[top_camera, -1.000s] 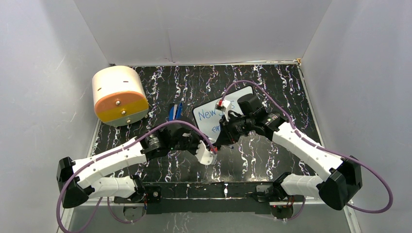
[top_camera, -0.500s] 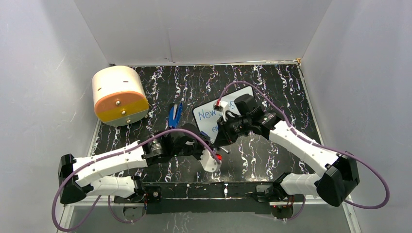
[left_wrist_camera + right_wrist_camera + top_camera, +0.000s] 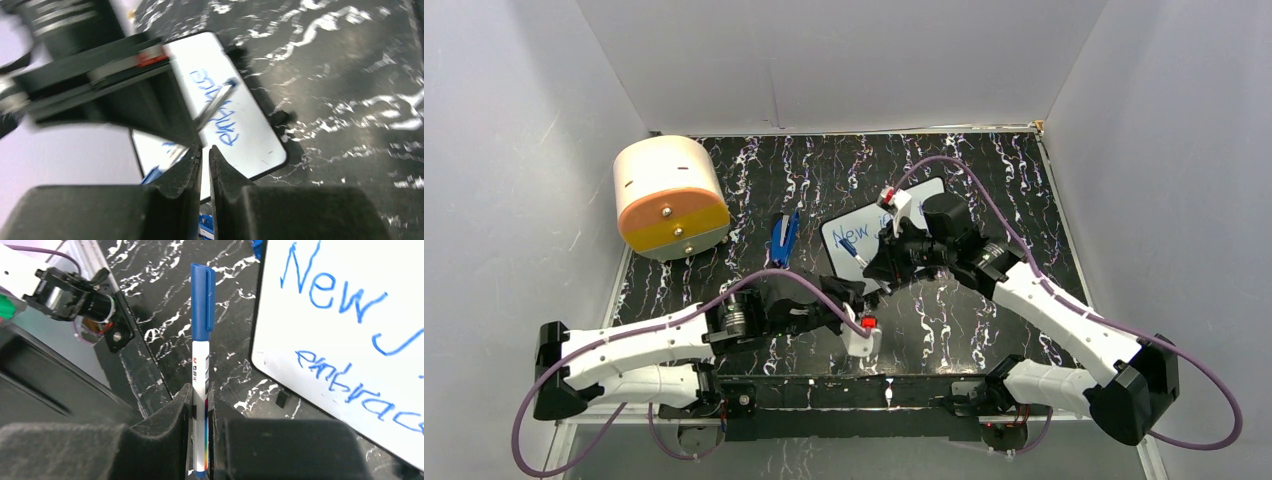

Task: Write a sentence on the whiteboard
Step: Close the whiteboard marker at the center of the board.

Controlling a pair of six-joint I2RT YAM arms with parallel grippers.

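The whiteboard point(image 3: 345, 330) lies flat on the black marbled table, its black frame showing in the left wrist view point(image 3: 252, 142) and partly under the right arm from above point(image 3: 836, 250). The sentence point(image 3: 345, 295) is blue handwriting: "New J…" over "embrac…", also legible as the sentence's second line point(image 3: 222, 120). My right gripper point(image 3: 200, 395) is shut on a white marker point(image 3: 201, 365) whose blue cap point(image 3: 202, 302) is on, over the board's near left part. My left gripper point(image 3: 205, 150) is shut on nothing, close in front of the right one point(image 3: 856, 292).
A cream drum with an orange face point(image 3: 669, 195) stands at the back left. A small blue object point(image 3: 784, 235) lies left of the whiteboard. Grey walls close in the table on three sides.
My left gripper has risen a little. The right gripper has swung up toward the board, the capped marker still in it.
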